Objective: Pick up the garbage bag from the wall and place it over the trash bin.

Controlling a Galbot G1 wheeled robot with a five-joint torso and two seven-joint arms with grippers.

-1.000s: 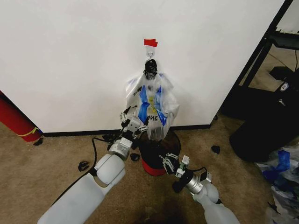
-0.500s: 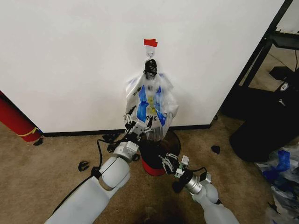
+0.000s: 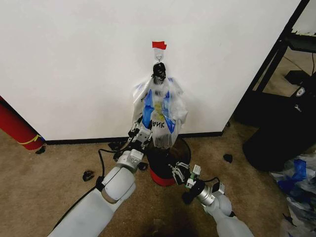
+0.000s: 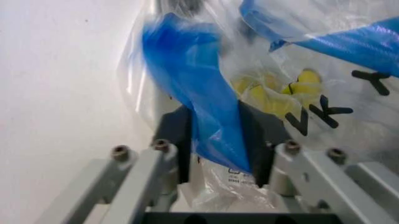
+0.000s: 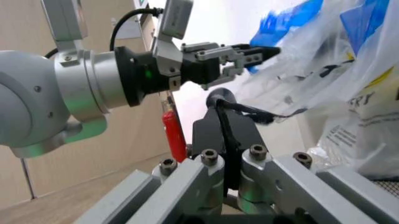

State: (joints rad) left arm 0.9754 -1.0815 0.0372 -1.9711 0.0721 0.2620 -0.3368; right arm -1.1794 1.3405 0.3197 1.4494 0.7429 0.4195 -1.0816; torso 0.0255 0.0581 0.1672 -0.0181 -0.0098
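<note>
The garbage bag (image 3: 160, 108), thin see-through plastic with blue patches, a yellow mark and black letters, hangs by a black knot from a small hook (image 3: 159, 57) on the white wall (image 3: 74, 64), under a red tape piece (image 3: 159, 45). My left gripper (image 3: 140, 129) is at the bag's lower left edge, closing on a blue fold (image 4: 215, 116) that runs between its pads (image 4: 182, 140). The right wrist view shows the same fold (image 5: 265, 51). The trash bin (image 3: 174, 150), black with a red base, stands right below the bag. In front of the bin, my right gripper (image 3: 176, 171) is shut on a thin black plastic strip.
Brown carpet with small dark scraps (image 3: 88, 175) surrounds the bin. A red cylinder (image 3: 17, 126) leans at the far left. At the right are a black stand (image 3: 276, 74), a large black bulk (image 3: 281, 138) and crumpled plastic (image 3: 298, 182).
My left gripper edged right into the bag's lower edge, then drew slightly back left, and the bag's folds shifted with it. The right arm has not moved.
</note>
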